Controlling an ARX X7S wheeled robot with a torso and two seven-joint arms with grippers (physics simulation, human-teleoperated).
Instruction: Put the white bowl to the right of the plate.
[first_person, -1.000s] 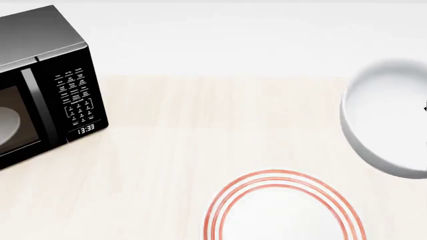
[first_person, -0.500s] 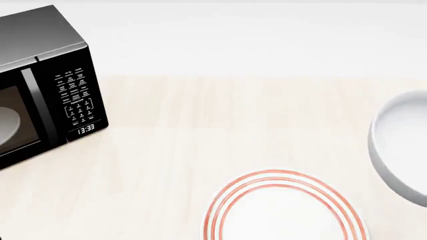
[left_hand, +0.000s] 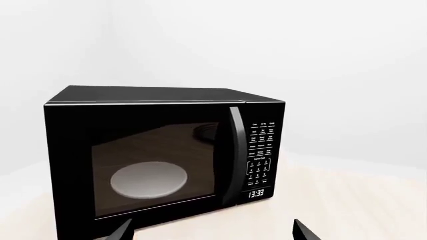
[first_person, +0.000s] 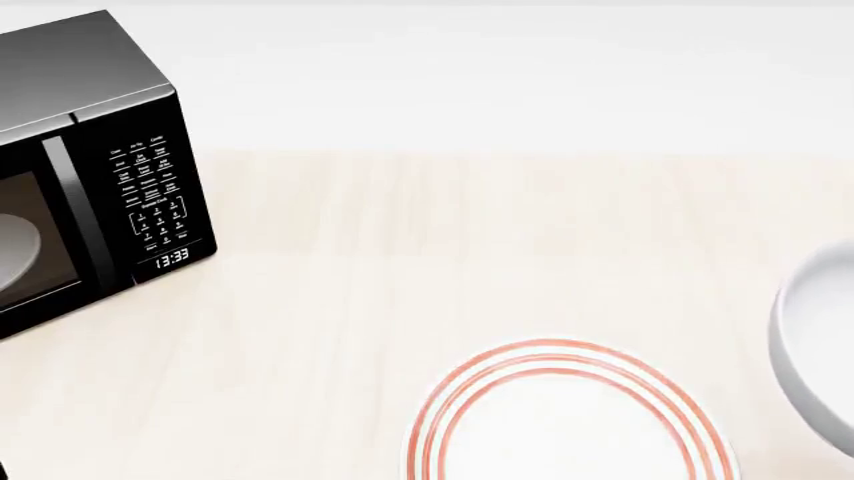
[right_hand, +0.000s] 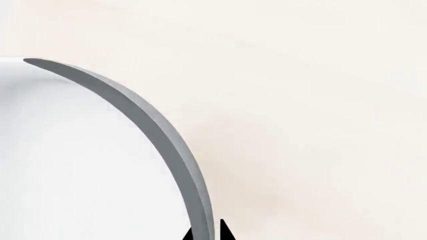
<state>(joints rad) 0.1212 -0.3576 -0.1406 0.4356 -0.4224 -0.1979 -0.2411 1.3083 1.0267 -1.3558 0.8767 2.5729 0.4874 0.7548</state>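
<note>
The white bowl (first_person: 817, 340) shows at the right edge of the head view, cut off by the frame, to the right of and a little beyond the red-ringed plate (first_person: 570, 420) at the bottom. In the right wrist view my right gripper (right_hand: 207, 234) is shut on the bowl's rim (right_hand: 163, 140), one fingertip inside and one outside, above the pale table. My left gripper (left_hand: 212, 231) is open and empty, its two fingertips wide apart in front of the microwave. Only a black tip of my left gripper shows in the head view, at the bottom left edge.
A black microwave (first_person: 80, 170) stands at the left of the pale wooden table (first_person: 400, 270), its clock reading 13:33, with a pale disc behind its door (left_hand: 148, 180). The table's far edge meets a white wall.
The bowl, held by my right gripper, has moved right and down in the head view, now mostly out of frame. The plate and microwave have not moved.
</note>
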